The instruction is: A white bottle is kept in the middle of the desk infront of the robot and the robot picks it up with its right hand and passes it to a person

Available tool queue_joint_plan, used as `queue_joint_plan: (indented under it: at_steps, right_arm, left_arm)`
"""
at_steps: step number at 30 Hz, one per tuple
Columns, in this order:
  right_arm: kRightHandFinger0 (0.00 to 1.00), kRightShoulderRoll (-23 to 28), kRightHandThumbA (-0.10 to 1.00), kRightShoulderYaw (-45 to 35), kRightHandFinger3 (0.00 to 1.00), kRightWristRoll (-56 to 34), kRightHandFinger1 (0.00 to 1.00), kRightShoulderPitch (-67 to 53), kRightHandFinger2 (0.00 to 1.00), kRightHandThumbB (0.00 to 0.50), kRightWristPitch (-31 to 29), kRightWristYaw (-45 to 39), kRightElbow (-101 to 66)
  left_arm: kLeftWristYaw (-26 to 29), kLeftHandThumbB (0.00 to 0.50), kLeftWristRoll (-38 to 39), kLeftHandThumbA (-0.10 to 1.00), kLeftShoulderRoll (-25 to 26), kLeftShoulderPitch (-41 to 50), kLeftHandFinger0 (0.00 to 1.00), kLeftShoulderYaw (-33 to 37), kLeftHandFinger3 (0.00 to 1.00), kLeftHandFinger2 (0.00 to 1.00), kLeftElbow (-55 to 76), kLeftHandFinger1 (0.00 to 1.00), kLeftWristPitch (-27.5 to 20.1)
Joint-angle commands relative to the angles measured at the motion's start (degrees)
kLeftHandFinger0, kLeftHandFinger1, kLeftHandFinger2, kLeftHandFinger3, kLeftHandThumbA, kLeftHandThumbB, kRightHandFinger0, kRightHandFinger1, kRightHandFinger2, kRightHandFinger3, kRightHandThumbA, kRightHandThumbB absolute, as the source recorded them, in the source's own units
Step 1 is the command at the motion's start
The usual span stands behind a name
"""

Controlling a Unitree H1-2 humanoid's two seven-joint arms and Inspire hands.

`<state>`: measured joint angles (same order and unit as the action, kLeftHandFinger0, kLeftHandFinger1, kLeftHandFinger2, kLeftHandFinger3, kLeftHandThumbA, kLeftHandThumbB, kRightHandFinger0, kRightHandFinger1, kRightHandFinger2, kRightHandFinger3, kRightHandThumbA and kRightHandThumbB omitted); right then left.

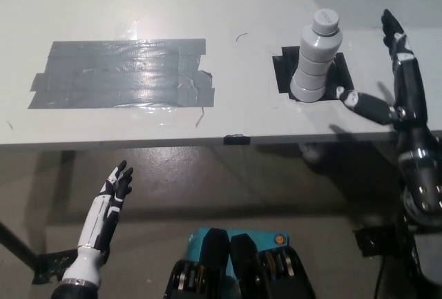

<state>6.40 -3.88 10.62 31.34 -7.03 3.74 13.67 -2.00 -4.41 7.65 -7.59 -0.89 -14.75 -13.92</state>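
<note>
**Q:** Grey tabletop (138, 9) fills most of the view — where does the bottle sit on it?

**A:** The white bottle (316, 56) stands upright on a black tape patch (283, 71) near the tabletop's front edge, toward the right side. A larger patch of grey tape (121, 72) lies well apart from it, toward the left.

**Q:** Has the right hand got hold of it?

**A:** No. The black right hand (397, 78) is raised over the tabletop's right part, just beside the bottle, with its fingers spread wide and nothing between them. One finger reaches toward the bottle's base, close to it; I cannot tell whether it touches.

**Q:** And the left hand?

**A:** The white left hand (110, 199) rests below the front edge at lower left, fingers extended and holding nothing.

**Q:** So how far along?

**A:** Early, I'd judge. The reach looks nearly done; closing on the bottle, lifting it and passing it over are all left. No person is in view.
</note>
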Motion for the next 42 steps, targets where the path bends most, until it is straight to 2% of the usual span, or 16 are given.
queue_joint_plan:
  at_steps: [1, 5, 7, 11, 15, 17, 20, 29, 31, 32, 35, 36, 39, 40, 42]
  right_arm:
    - [1.0, 1.2, 1.0, -0.8, 1.0, -0.1, 1.0, 5.4, 1.0, 0.431, 2.4, 1.8, 4.7]
    - [1.0, 1.5, 1.0, -0.6, 1.0, -0.6, 1.0, 8.0, 1.0, 0.41, 2.1, 1.6, 9.8]
    - [1.0, 1.4, 1.0, -0.8, 1.0, -1.6, 1.0, 9.5, 1.0, 0.418, 2.2, 1.3, 13.5]
    - [1.0, 1.4, 1.0, -0.1, 1.0, -1.3, 1.0, 12.2, 1.0, 0.453, 3.2, 1.2, 19.0]
    - [1.0, 1.1, 1.0, 0.0, 1.0, -2.4, 1.0, 14.3, 1.0, 0.419, 0.8, 0.8, 24.5]
    - [1.0, 1.1, 1.0, 0.5, 1.0, -2.6, 1.0, 15.4, 1.0, 0.424, 0.8, -0.1, 26.9]
    - [1.0, 0.9, 1.0, 0.7, 1.0, -2.8, 1.0, 15.9, 1.0, 0.475, 1.1, -0.6, 28.6]
    - [1.0, 1.1, 1.0, 3.0, 1.0, -1.6, 1.0, 19.7, 1.0, 0.48, -1.7, 0.1, 36.1]
    - [1.0, 1.3, 1.0, 4.0, 1.0, -0.7, 1.0, 21.0, 1.0, 0.499, -1.9, 0.8, 38.5]
    - [1.0, 1.5, 1.0, 4.6, 1.0, -0.2, 1.0, 22.3, 1.0, 0.5, -2.3, 1.1, 40.9]
    - [1.0, 1.6, 1.0, 5.0, 1.0, -0.5, 1.0, 24.6, 1.0, 0.499, -2.4, 1.5, 45.0]
    - [1.0, 1.6, 1.0, 5.2, 1.0, -0.4, 1.0, 25.6, 1.0, 0.478, -2.9, 1.6, 46.8]
    - [1.0, 1.5, 1.0, 6.0, 1.0, 0.1, 1.0, 28.3, 1.0, 0.464, -4.3, 2.9, 51.0]
    - [1.0, 1.5, 0.99, 6.0, 1.0, -0.1, 1.0, 28.8, 1.0, 0.466, -4.8, 3.1, 52.1]
    - [1.0, 1.1, 0.83, 5.5, 1.0, -1.1, 1.0, 31.2, 1.0, 0.47, -5.3, 4.5, 55.8]
  left_arm:
    - [0.7, 0.101, 0.2, 0.96, 0.2, -0.5, 1.0, -0.3, 1.0, 1.0, 0.6, 1.0, -2.7]
    - [0.3, 0.107, 0.2, 0.96, 0.1, 0.0, 1.0, 0.0, 1.0, 1.0, 1.1, 1.0, -2.4]
    - [0.2, 0.087, 0.3, 0.96, -0.1, 0.1, 1.0, 0.1, 1.0, 1.0, 1.2, 1.0, -2.3]
    - [0.2, 0.099, 0.2, 0.95, 0.1, -0.2, 1.0, 0.1, 1.0, 1.0, 1.3, 1.0, -2.1]
    - [0.3, 0.114, -0.1, 0.97, 0.3, -0.3, 1.0, 0.1, 1.0, 1.0, 1.1, 1.0, -2.2]
    - [0.1, 0.109, 0.1, 0.96, 0.3, -0.4, 1.0, 0.2, 1.0, 1.0, 0.9, 1.0, -2.3]
    - [0.0, 0.095, 0.1, 0.94, 0.1, -0.3, 1.0, 0.3, 1.0, 1.0, 0.9, 1.0, -2.3]
    - [0.7, 0.123, -1.4, 0.97, 0.3, -0.5, 1.0, 0.6, 1.0, 1.0, 0.6, 1.0, -2.3]
    - [0.7, 0.109, -1.6, 0.96, 0.4, -0.5, 1.0, 0.7, 1.0, 1.0, 0.8, 1.0, -2.2]
    - [0.9, 0.119, -1.8, 0.94, 0.3, -0.5, 1.0, 0.7, 1.0, 1.0, 0.8, 1.0, -1.9]
    - [0.9, 0.11, -2.1, 0.94, 0.3, -0.4, 1.0, 0.7, 1.0, 1.0, 1.3, 1.0, -1.8]
    - [0.8, 0.111, -2.1, 0.94, 0.3, -0.4, 1.0, 0.7, 1.0, 1.0, 1.3, 1.0, -2.0]
    - [0.6, 0.125, -2.0, 0.9, 0.3, -0.4, 1.0, 0.6, 1.0, 1.0, 1.8, 1.0, -1.1]
    - [0.5, 0.122, -2.0, 0.89, 0.3, -0.4, 1.0, 0.6, 1.0, 1.0, 1.9, 1.0, -1.0]
    - [0.8, 0.138, -2.5, 0.88, 0.4, -0.5, 1.0, 0.6, 1.0, 1.0, 1.9, 1.0, -1.0]
